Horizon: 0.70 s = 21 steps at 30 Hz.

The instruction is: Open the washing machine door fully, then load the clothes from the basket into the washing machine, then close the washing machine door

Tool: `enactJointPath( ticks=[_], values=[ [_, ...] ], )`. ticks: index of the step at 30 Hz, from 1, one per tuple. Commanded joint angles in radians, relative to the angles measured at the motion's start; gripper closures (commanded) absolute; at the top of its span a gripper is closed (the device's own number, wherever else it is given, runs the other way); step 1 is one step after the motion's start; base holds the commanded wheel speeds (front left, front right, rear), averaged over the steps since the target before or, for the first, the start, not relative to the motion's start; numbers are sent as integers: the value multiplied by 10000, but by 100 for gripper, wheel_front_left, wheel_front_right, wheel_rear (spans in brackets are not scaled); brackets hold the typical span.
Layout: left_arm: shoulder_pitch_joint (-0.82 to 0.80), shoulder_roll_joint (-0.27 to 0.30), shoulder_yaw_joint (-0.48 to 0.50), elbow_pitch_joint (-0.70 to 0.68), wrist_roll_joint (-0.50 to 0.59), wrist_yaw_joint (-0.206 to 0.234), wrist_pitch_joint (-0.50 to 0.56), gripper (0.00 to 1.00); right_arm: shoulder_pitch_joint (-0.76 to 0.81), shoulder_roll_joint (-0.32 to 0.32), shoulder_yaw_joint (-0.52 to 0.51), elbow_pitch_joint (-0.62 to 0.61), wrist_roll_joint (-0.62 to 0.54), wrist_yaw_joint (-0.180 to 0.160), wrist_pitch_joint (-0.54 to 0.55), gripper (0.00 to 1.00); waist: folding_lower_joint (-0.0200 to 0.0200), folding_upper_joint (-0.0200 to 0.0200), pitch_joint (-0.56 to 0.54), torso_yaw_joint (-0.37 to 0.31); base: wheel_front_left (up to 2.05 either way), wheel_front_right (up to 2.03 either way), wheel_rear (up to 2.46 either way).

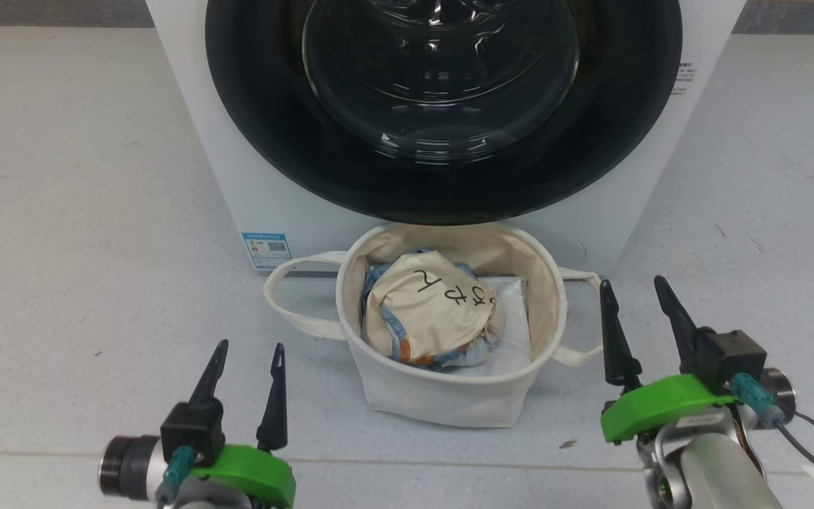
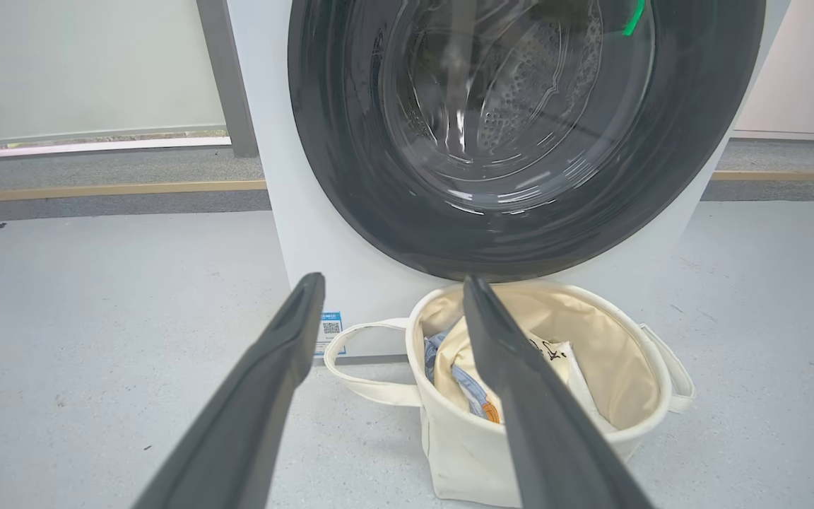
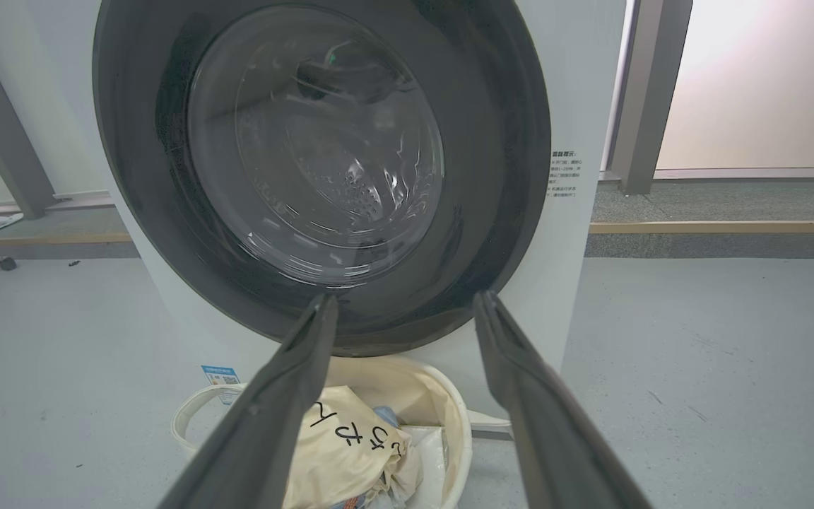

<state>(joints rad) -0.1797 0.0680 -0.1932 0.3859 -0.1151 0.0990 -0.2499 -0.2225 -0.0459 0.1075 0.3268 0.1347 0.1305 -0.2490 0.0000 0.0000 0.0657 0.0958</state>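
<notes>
the washing machine (image 1: 308, 226) is standing at the far side of the grey floor (image 1: 82, 212), its top being cut off by the frame edge, and the washing machine door (image 1: 442, 106) is sitting shut against its front, the glossy black rim reaching almost to both side edges. the basket (image 1: 442, 403) is standing on the floor right in front of the door's lowest part; whether it is touching the machine i cannot tell. the clothes (image 1: 428, 311) are lying bundled inside it, cream cloth on top hiding most of the blue printed cloth. open floor is stretching wide to the left and right of machine and basket. the left gripper (image 1: 251, 345) is hovering near and left of the basket, fingers spread wide and holding nothing; the right gripper (image 1: 632, 281) is hovering just right of it, beside the right handle loop (image 1: 573, 360), equally wide and empty. the drum (image 2: 520, 106) is showing only dimly through the glass, and the print (image 1: 684, 78) on the machine's right side is too small for reading.
</notes>
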Motion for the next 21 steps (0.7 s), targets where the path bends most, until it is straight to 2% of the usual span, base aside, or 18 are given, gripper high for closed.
enactJointPath(
  ticks=[1,11,21],
  values=[
    [-511,77,334,-340,122,28,-118,0,-407,-43,233,-278,1,2,-128,0,0,0,2,8,0,0,0],
    [-574,200,37,20,685,245,-118,0,-418,-43,285,-261,6,2,-128,0,0,0,1,42,27,10,-37],
    [-642,222,24,111,682,301,-118,0,-392,-43,294,-298,62,2,-128,0,0,0,25,57,101,84,-186]
  ],
)
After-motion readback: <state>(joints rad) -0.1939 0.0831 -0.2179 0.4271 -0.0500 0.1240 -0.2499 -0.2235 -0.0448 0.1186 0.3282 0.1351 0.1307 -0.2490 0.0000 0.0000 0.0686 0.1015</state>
